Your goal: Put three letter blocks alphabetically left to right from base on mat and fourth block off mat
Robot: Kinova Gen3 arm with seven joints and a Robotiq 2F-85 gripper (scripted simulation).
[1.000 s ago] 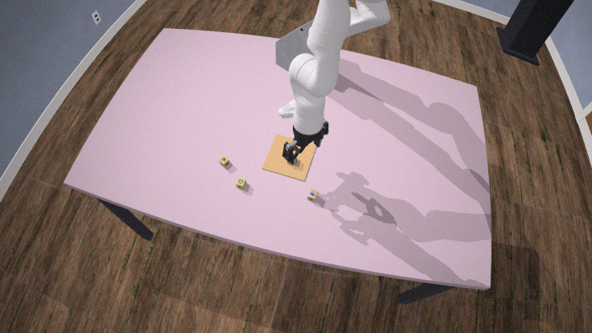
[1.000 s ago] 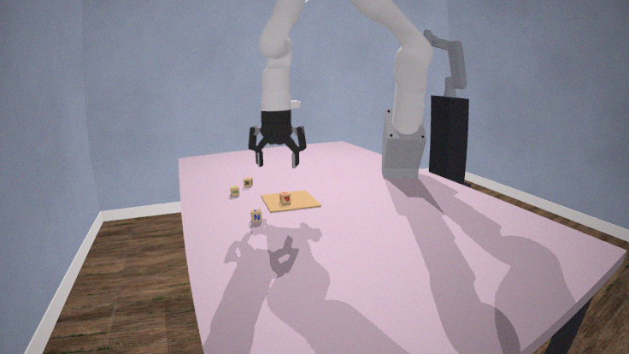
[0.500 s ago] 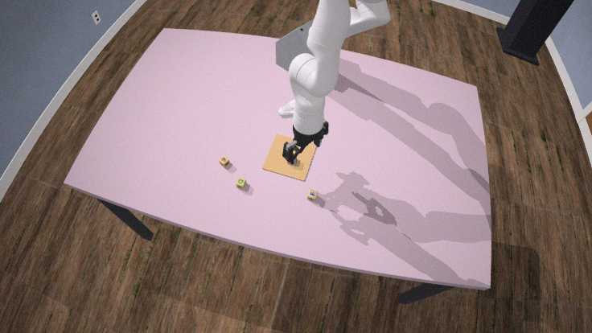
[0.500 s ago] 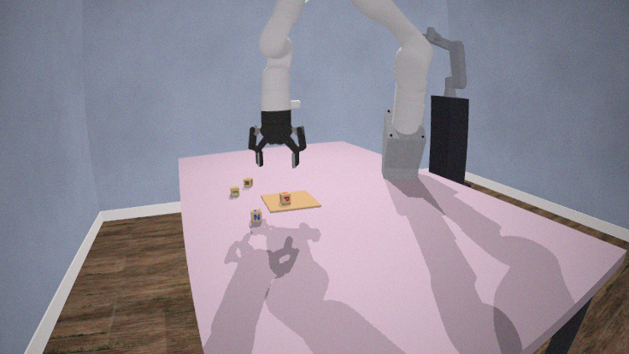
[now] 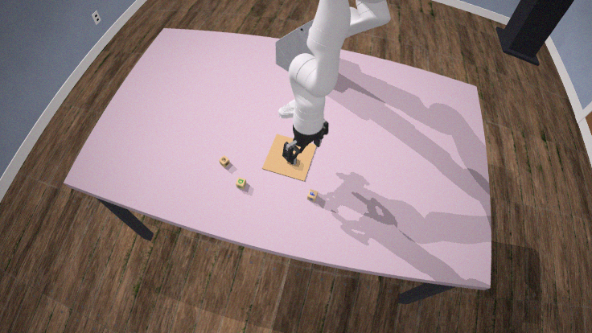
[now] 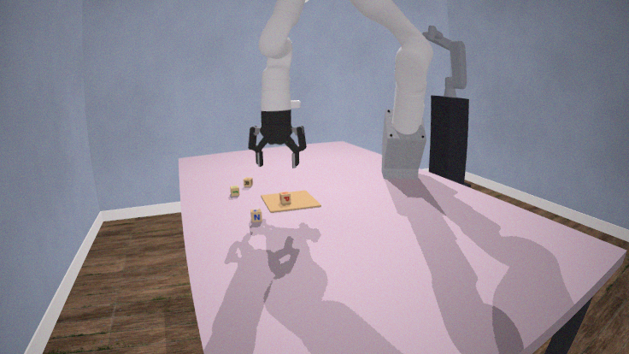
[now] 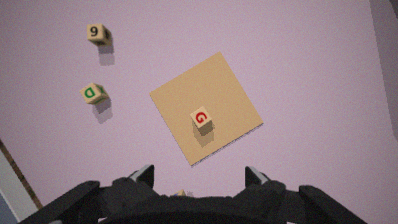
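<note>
My gripper (image 5: 291, 156) (image 6: 277, 163) (image 7: 199, 175) is open and empty, and hangs well above the tan mat (image 5: 276, 166) (image 6: 308, 202) (image 7: 222, 82). A block with a red G on top (image 6: 285, 197) (image 7: 201, 120) stands on the mat; my gripper hides it in the top view. A block with a green D on top (image 5: 240, 182) (image 6: 234, 191) (image 7: 92, 92) and a block with a 9 on top (image 5: 224, 161) (image 6: 248, 181) (image 7: 96, 33) lie on the table off the mat. A block with a blue F on top (image 5: 312, 195) (image 6: 255, 215) lies off the mat near the table's edge.
The pink table (image 5: 186, 103) (image 6: 396, 263) ends in an edge not far beyond the F block. The arm's grey base (image 6: 400, 151) and a dark pillar (image 6: 448, 136) stand at the far side.
</note>
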